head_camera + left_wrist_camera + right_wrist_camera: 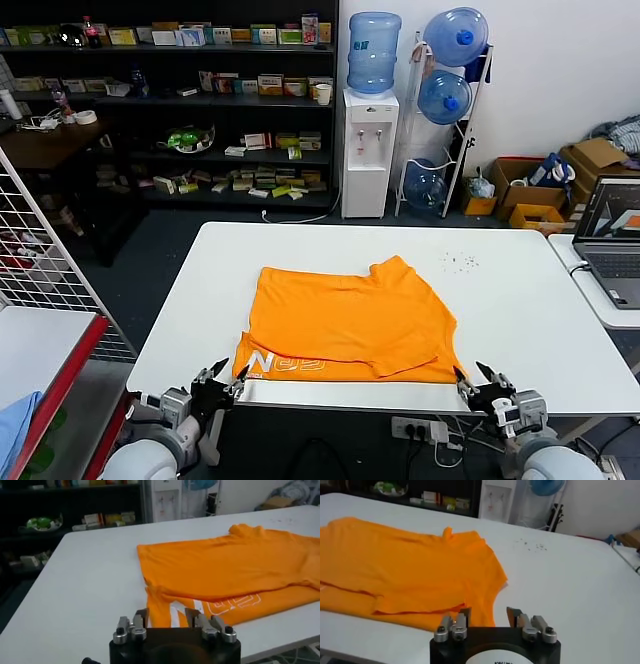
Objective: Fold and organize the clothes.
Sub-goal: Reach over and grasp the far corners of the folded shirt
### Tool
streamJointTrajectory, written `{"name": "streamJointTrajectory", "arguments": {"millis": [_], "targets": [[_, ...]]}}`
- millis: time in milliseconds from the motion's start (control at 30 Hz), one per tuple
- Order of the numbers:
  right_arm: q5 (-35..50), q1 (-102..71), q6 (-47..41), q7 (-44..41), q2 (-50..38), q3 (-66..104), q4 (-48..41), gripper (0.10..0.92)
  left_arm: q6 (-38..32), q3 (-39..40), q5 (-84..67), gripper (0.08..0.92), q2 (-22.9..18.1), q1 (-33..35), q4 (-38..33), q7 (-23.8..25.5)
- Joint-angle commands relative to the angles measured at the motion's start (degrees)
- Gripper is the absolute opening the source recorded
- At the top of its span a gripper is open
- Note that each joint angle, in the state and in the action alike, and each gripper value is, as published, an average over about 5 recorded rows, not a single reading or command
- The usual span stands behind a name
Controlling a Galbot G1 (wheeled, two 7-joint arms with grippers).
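Shirt (350, 320) lies partly folded on the white bench (520, 300), white lettering showing along its near edge. Left claw (222, 378) hovers at the near left corner, fingers spread, gripping nothing — right claw (480, 380) sits at the near right corner, also spread and empty, just beside the hem.

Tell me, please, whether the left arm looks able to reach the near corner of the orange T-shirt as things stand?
Probably yes: the left end effector is open beside the T-shirt corner, nothing between.
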Motion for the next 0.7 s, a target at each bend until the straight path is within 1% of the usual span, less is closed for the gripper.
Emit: {"name": "streamJointTrajectory", "arguments": {"millis": [33, 200, 300, 367, 533, 700], "targets": [[3.0, 10.4, 5.9, -2.3, -1.0, -1.1, -6.7, 0.624, -2.1, 2.4, 1.1, 0.588, -3.0, -11.5, 6.3, 1.0], [4.0, 21.3, 7.3, -6.2, -0.2, -3.5, -17.1, 0.765, -3.0, 4.9, 1.1, 0.735, -5.9, -21.9, 15.8, 1.6], [4.8, 27.8, 6.7, -8.1, 0.6, -4.9, -22.6, 0.812, -3.1, 6.9, 0.8, 0.799, -7.2, -27.7, 21.3, 2.0], [5.3, 31.6, 5.9, -8.9, 1.4, -5.9, -26.0, 0.819, -3.0, 8.5, 0.3, 0.817, -8.0, -31.2, 24.8, 2.0], [5.0, 41.9, 4.0, -11.7, 4.3, -9.1, -37.1, 0.822, -3.0, 12.4, 0.0, 0.822, -10.7, -39.2, 33.3, 2.2], [3.9, 48.9, 4.0, -14.4, 6.8, -12.0, -45.8, 0.823, -2.9, 14.9, -0.3, 0.823, -13.1, -45.3, 41.6, 2.9]]}}
